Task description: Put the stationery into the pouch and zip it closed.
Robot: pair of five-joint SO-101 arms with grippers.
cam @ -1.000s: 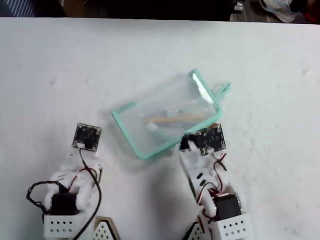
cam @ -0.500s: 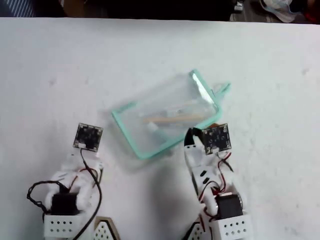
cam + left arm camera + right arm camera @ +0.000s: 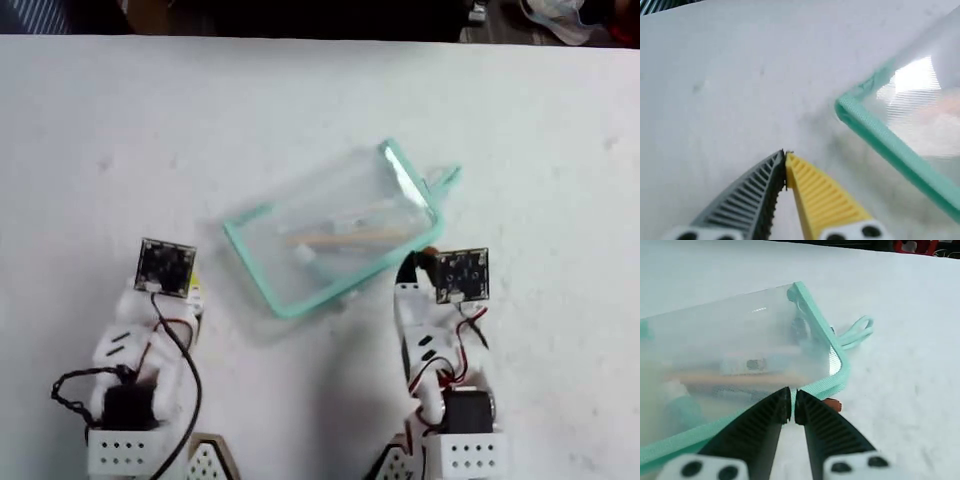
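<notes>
Clear pouch laid mid-table, stationery inside; both grippers pressed closed, nothing held.
From the high view, the left gripper is placed at the pouch's 8 o'clock, well apart; the right gripper at 5 o'clock, just beside the green edge; a cord loop is made out from the right wrist; a dark room strip is seen at 12 o'clock.

The table is lit brightly and evenly from above and is nearly washed out to white. A faint, soft shadow is cast just beside the pouch, along its near edge. Glare is seen on the pouch's clear face near one corner. The room beyond it is left dark.
</notes>
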